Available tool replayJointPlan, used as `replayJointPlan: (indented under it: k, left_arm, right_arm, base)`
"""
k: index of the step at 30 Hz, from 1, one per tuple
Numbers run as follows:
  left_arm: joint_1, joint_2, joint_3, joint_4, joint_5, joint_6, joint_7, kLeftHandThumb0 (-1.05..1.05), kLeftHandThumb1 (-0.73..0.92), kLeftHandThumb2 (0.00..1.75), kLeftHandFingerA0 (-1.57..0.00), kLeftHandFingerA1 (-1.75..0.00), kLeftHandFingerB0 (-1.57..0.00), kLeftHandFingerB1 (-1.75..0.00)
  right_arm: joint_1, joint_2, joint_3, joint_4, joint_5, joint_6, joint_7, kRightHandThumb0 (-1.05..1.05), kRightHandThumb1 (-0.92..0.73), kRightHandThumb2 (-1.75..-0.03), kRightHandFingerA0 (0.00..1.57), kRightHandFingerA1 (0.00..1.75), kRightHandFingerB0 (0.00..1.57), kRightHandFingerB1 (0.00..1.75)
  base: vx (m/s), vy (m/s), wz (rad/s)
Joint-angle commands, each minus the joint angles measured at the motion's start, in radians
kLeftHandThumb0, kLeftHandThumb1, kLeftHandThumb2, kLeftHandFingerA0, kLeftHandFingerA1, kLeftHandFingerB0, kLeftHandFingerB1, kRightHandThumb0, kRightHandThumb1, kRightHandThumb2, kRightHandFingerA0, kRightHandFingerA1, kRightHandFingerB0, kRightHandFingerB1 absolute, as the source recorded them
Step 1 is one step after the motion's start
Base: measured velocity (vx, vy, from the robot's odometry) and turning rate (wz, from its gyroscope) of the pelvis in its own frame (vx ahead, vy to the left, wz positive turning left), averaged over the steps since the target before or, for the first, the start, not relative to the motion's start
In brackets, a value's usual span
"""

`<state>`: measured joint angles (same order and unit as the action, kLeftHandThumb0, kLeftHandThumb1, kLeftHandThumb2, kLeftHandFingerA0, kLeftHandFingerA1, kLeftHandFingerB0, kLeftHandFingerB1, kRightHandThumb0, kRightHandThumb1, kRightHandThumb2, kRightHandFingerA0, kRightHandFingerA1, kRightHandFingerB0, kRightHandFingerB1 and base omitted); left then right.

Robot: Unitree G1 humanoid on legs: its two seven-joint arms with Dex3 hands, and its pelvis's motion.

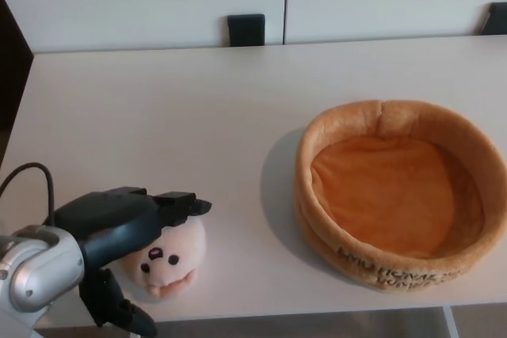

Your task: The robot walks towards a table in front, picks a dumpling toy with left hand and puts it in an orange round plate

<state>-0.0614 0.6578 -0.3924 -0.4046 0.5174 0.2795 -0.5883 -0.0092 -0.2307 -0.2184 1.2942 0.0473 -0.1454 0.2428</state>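
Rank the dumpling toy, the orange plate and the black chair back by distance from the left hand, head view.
1. Dumpling toy: directly under the left hand, near edge.
2. Orange plate: to the right.
3. Black chair back: beyond the table's far edge.

Black robot hand, silver forearm, black cable
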Motion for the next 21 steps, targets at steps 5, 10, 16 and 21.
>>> replayJointPlan:
  k: [5, 10, 16, 21]
  left_arm:
    - [-0.007, -0.043, -0.012, 0.135, 0.103, -0.088, 0.151, -0.73, 0.26, 0.61, -0.06, -0.47, -0.04, -0.3]
    - [-0.004, -0.062, -0.01, 0.179, 0.128, -0.144, 0.223, -0.71, 0.28, 0.63, -0.06, -0.5, -0.03, -0.36]
    - [0.003, -0.098, -0.001, 0.225, 0.149, -0.186, 0.315, -0.56, 0.32, 0.64, -0.14, -0.51, -0.08, -0.48]
    - [0.021, -0.134, 0.01, 0.237, 0.159, -0.208, 0.388, -0.32, 0.47, 0.53, -0.31, -0.48, -0.2, -0.45]
  right_arm:
    - [0.001, -0.005, -0.015, 0.002, 0.012, 0.0, 0.004, -0.26, -0.44, -0.54, 0.83, 1.05, 0.28, 0.62]
    - [0.001, 0.0, -0.038, 0.001, 0.032, 0.009, 0.018, -0.24, -0.45, -0.58, 0.79, 1.03, 0.26, 0.64]
    - [-0.005, -0.008, -0.008, 0.0, -0.008, 0.0, -0.001, -0.33, -0.45, -0.55, 0.81, 1.05, 0.29, 0.65]
    - [-0.002, -0.008, -0.013, -0.004, 0.008, -0.013, 0.02, -0.29, -0.46, -0.56, 0.78, 1.04, 0.28, 0.66]
  base:
    - [0.0, 0.0, 0.0]
    - [0.0, 0.0, 0.0]
    - [0.0, 0.0, 0.0]
    - [0.0, 0.0, 0.0]
